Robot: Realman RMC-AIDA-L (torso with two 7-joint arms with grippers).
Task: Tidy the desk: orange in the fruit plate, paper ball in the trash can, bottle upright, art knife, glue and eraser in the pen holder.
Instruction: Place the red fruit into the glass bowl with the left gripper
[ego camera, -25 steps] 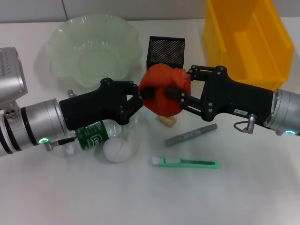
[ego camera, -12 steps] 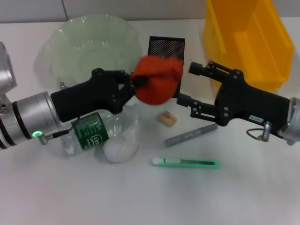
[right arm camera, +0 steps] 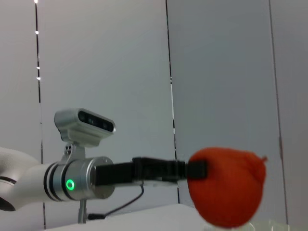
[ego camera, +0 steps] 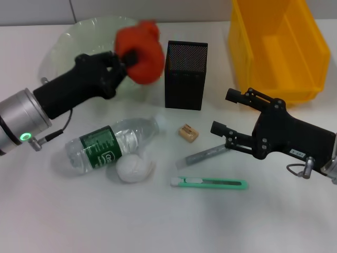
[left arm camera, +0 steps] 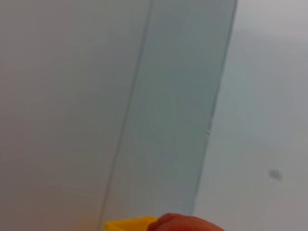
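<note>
The orange [ego camera: 141, 52], lumpy and orange-red, sits clenched in my left claw [ego camera: 126, 55], held in the air over the near-right edge of the fruit plate [ego camera: 68, 45], a translucent pale green bowl with a wavy scalloped rim. In the right wrist view the same fruit [right arm camera: 226, 192] shows its wrinkled end pointing away from my black fingers [right arm camera: 197, 168].

Just beside the orange stands the pen holder [ego camera: 186, 74], a tall square box of black metal mesh. Behind and to the right is the trash can [ego camera: 279, 47], a bright yellow rectangular plastic bin.

On the plain white bench [ego camera: 79, 221] the bottle [ego camera: 108, 147] lies on its side, clear plastic with a green label, and the crumpled white paper ball [ego camera: 133, 168] touches it. The small tan eraser [ego camera: 188, 133] lies between the bottle and my right claw [ego camera: 231, 118]. That claw hovers released, jaws spread, above the far end of the grey glue [ego camera: 202, 156] stick. The slim mint-green art knife [ego camera: 210, 183] lies flat just nearer than the glue.
</note>
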